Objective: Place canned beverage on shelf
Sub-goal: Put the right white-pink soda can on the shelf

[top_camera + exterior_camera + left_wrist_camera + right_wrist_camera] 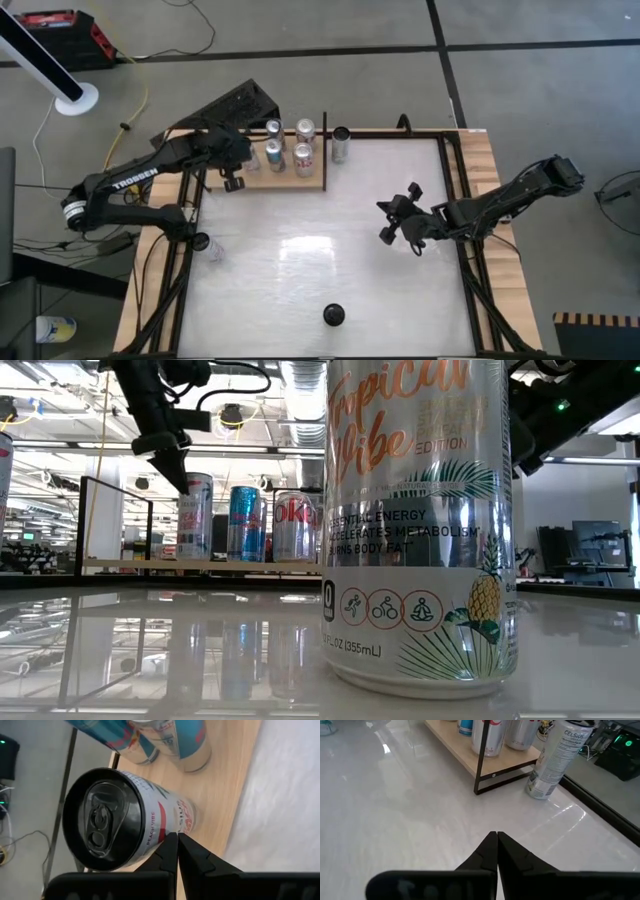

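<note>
A silver can with a black top point(120, 820) stood on the light-brown wooden shelf point(285, 178) in the frame's upper middle, apparently just placed. The left gripper point(233, 184) hung beside it, fingers pressed together. The right gripper point(400, 222), also closed, waited mid-right. Next, judging by this, came fetching the tall silver can point(341, 144) right of the shelf

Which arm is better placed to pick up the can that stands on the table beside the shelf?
Probably the right. The right gripper faces the can across bare table; the left gripper is at the shelf's other end.
</note>
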`<state>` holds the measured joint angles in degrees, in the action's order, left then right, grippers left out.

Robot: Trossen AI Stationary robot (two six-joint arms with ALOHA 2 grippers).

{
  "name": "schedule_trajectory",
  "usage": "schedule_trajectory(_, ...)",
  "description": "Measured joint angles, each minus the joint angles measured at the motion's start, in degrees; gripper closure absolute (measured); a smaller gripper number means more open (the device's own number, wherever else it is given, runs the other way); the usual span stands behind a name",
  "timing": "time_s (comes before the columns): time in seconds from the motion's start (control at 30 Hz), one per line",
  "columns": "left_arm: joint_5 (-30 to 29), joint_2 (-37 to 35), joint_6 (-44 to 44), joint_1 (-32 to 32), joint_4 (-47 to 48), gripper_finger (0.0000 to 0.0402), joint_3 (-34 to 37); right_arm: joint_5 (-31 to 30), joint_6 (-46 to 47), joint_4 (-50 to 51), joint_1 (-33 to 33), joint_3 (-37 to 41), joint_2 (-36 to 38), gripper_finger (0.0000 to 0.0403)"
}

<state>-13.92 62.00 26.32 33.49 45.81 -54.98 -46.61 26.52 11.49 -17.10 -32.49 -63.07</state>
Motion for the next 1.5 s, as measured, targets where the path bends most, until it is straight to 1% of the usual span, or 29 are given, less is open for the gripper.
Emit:
schedule_trajectory(0.33, 2.0, 0.0, 1.07, 3.69, -2.49, 0.0401, 0.0, 0.22, 0.02, 0.0, 0.0, 0.0, -0.02, 0.0373)
schedule_trajectory(0.47, 4.14, 0.0, 1.55, 5.06, -3.77, 0.0401, 0.0, 0.24, 0.0, 0.0, 0.0, 0.0, -0.02, 0.0375)
schedule_trajectory(0.7, 4.92, 0.0, 1.58, 7.02, -3.75, 0.0401, 0.0, 0.26, 0.02, 0.0, -0.02, 0.0, -0.02, 0.0373)
schedule_trajectory(0.93, 7.79, 0.0, 0.87, 7.22, -0.84, 0.0401, 0.02, 0.29, 0.02, 0.0, -0.01, 0.0, -0.02, 0.0375)
schedule_trajectory(1.13, 10.61, 0.0, -1.47, 7.19, 0.71, 0.0401, 0.09, 0.3, 0.02, 0.0, -0.01, 0.0, -0.02, 0.0373)
schedule_trajectory(1.2, 11.31, -0.07, -2.16, 6.79, -0.07, 0.0401, 1.16, 0.31, 0.02, -0.01, -0.01, 0.0, -0.02, 0.0372)
schedule_trajectory(1.3, 10.33, -0.15, -2.48, 5.62, -1.16, 0.0401, 4.25, 0.33, 0.02, 0.0, -0.02, 0.0, -0.02, 0.0374)
schedule_trajectory(1.43, 10.1, -0.2, -2.56, 2.97, -4.85, 0.0401, 8.77, 0.37, 0.02, 0.0, 0.0, 0.0, -0.02, 0.0375)
schedule_trajectory(1.5, 8.13, -0.25, -2.54, 1.31, -6.76, 0.0401, 10.35, 0.37, 0.02, 0.02, 0.0, 0.0, -0.02, 0.0373)
